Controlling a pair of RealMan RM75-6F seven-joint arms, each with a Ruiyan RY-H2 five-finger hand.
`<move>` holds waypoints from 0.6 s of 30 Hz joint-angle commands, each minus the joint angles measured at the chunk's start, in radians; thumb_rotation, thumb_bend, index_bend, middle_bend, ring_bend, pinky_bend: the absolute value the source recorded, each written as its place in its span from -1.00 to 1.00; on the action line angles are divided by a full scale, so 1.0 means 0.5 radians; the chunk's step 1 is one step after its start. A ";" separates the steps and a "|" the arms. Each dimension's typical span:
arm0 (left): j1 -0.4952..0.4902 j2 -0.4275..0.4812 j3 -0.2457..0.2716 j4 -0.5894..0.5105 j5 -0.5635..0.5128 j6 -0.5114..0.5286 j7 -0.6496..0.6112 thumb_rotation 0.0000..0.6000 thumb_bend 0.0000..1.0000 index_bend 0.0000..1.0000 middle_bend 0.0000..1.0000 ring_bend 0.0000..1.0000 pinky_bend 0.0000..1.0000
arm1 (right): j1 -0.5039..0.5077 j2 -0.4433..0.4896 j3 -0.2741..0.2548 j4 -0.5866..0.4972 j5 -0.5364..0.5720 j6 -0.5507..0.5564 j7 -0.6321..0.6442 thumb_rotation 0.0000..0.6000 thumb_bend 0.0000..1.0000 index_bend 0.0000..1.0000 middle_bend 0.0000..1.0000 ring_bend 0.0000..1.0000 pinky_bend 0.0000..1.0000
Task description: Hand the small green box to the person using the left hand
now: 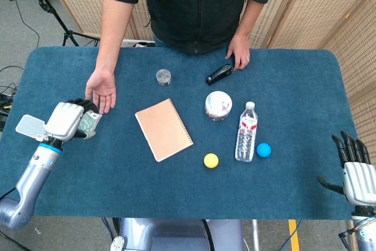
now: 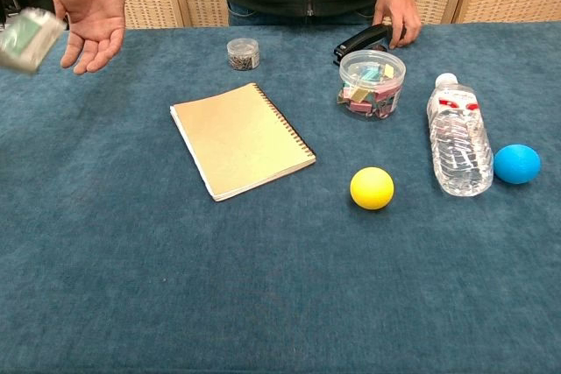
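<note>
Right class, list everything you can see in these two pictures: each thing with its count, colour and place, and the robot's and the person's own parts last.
small green box: one, pale green, held off the table in the left robot hand
notebook: one, tan, spiral-bound, table middle
yellow ball: one, yellow, right of the notebook
blue ball: one, blue, beside the bottle
water bottle: one, clear, lying flat
tub: one, clear, holds coloured bits
small jar: one, clear, far side
stapler: one, black, by the person's hand
white case: one, white, left edge
table: one, blue cloth
person's open palm: one, just beyond the box
left robot hand: one, grey
right robot hand: one, grey, right edge, holds nothing
</note>
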 commanded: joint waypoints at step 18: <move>-0.221 -0.462 -0.183 0.451 -0.213 0.169 0.060 1.00 -1.00 -1.00 -1.00 -1.00 -1.00 | 0.011 -0.011 0.016 0.027 0.047 -0.032 -0.002 1.00 -1.00 -1.00 -1.00 -1.00 -1.00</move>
